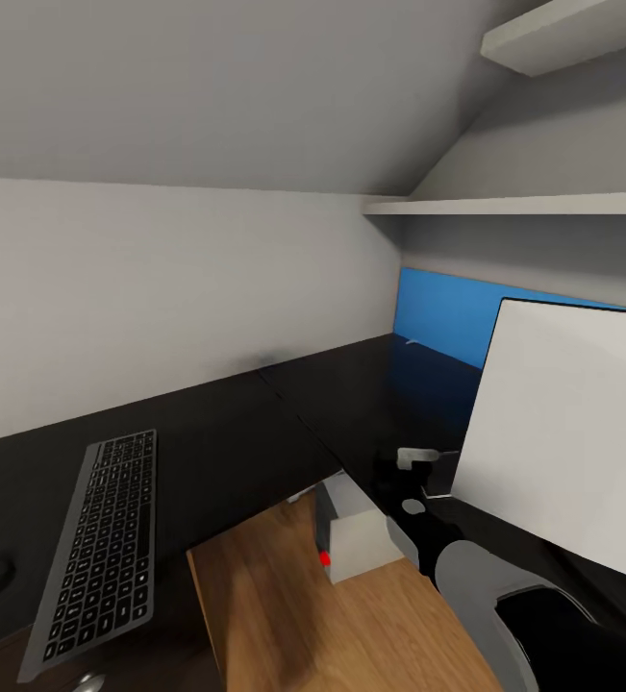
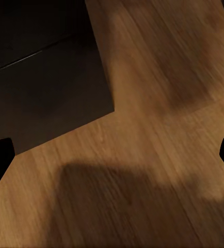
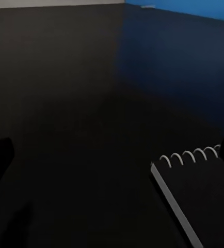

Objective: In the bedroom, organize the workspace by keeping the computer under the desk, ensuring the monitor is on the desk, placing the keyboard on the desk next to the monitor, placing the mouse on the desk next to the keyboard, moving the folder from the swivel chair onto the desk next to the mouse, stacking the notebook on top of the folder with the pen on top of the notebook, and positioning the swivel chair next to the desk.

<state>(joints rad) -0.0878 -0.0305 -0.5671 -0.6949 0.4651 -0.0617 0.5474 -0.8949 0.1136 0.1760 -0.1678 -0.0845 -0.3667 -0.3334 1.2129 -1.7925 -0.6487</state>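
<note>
The notebook [image 3: 194, 194] lies flat on the desk [image 1: 255, 432] at about four o'clock of the open right gripper [image 3: 112, 155] — thin, light, probably slick — best pinched at its spiral edge.

Worktop corner open, right side blocked

The black worktop [image 1: 255, 432] lies bare between the keyboard [image 1: 101, 548] and the monitor [image 1: 572, 442]; the monitor's white screen walls off the right, with a spiral notebook [image 3: 194, 191] lying near it.

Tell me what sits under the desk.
Under the desk, the computer stands on the wooden floor, red dot showing. Its rear is hidden beneath the desktop.
</note>
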